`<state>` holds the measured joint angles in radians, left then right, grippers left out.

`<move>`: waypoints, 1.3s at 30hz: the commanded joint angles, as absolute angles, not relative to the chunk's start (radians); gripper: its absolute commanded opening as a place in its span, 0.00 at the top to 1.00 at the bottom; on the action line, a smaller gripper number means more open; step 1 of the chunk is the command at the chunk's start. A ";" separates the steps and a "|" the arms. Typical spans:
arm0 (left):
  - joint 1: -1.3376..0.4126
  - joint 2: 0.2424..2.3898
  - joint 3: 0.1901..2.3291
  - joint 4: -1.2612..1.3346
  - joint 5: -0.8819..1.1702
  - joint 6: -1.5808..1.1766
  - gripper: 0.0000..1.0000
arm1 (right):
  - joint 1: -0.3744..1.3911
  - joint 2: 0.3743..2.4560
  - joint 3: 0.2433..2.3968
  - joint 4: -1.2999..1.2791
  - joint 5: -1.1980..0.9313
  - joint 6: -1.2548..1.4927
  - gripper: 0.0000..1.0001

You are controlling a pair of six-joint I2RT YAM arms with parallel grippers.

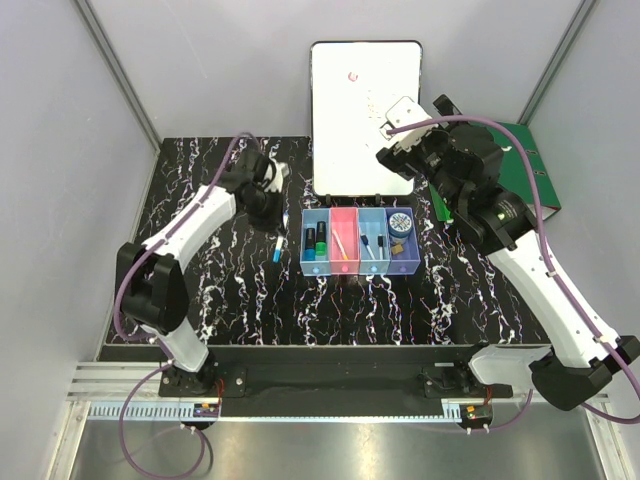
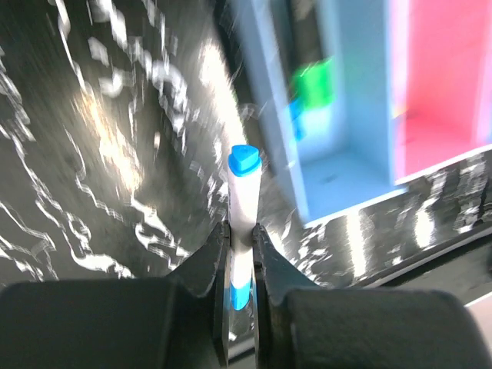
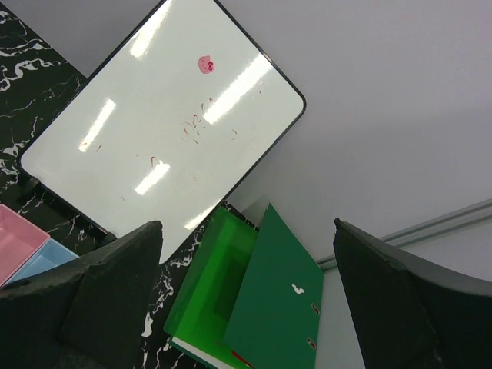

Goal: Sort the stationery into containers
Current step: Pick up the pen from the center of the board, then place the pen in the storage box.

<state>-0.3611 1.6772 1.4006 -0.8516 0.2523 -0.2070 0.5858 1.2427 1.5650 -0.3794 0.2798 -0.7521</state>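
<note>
My left gripper (image 1: 270,218) is shut on a slim white pen with blue ends (image 1: 277,247), held just left of the row of four joined bins (image 1: 359,271). In the left wrist view the pen (image 2: 244,196) stands between my jaws (image 2: 242,240), beside the first light blue bin (image 2: 338,165), which holds a green-black marker (image 2: 314,83). From above, the marker (image 1: 322,238) lies in the first bin, a yellow-ended pen (image 1: 343,244) in the pink bin, black-ended pens (image 1: 369,245) in the third, and the blue tape roll (image 1: 400,222) and tan block (image 1: 398,247) in the purple-blue bin. My right gripper (image 3: 246,231) is open and empty, raised over the board.
A large white board (image 1: 360,100) lies behind the bins and also shows in the right wrist view (image 3: 161,131). A green binder (image 1: 535,175) lies at the back right, under my right arm, and shows in the right wrist view (image 3: 269,300). Grey walls close in the black marbled table (image 1: 200,290).
</note>
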 commanded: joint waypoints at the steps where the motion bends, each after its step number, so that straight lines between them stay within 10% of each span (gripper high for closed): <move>1: -0.347 1.663 1.557 -0.880 0.333 -0.215 1.00 | 0.580 1.229 1.569 -0.339 0.302 -0.758 0.00; 39: -0.552 2.060 1.753 -0.634 0.391 -0.514 1.00 | 0.569 1.212 1.514 -0.295 0.321 -0.770 0.00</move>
<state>-0.5518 2.0472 1.7706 -0.6853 0.4355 -0.5007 0.5751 1.2415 1.5120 -0.3481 0.2985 -0.7666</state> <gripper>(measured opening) 0.123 0.994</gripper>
